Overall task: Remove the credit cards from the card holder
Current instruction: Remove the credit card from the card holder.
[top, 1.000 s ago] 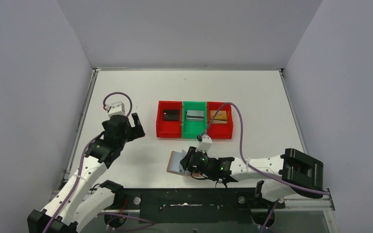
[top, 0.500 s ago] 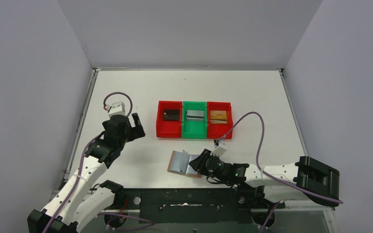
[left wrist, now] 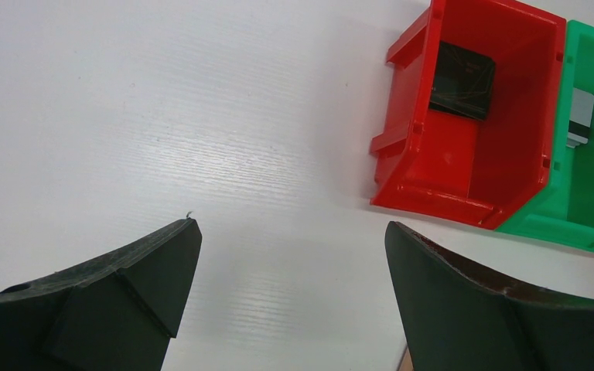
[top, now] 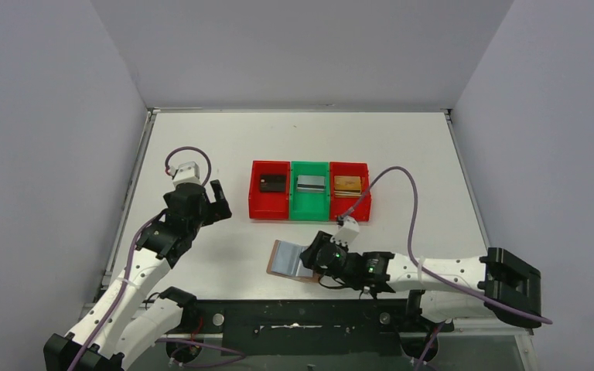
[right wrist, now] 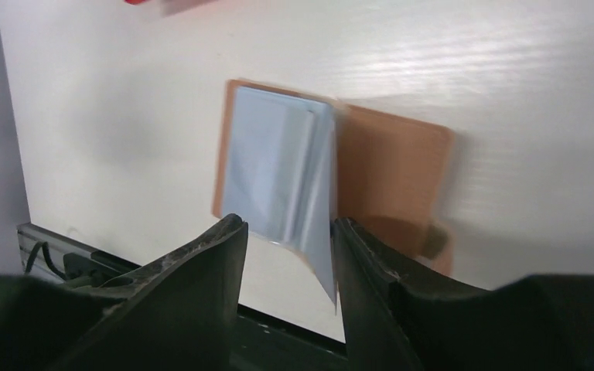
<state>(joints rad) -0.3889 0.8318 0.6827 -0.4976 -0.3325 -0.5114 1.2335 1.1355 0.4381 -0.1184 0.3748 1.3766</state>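
Your right pincer [right wrist: 288, 224] has widened since a second ago and now stands parted. A pale blue leaf [right wrist: 319, 216] of the card holder [right wrist: 390, 170] stands upright between its fingers, close to the right one and not pinched. The holder lies open on the table [right wrist: 510, 93] just ahead. Your left pincer [left wrist: 290, 232] stays wide open, well apart from it.

Tan card holder [top: 284, 259] lies open, grey-blue lining up.

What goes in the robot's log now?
left end effector open, hovering | right end effector open, straddling raised flap of card holder | black card, silver card, gold card in bins
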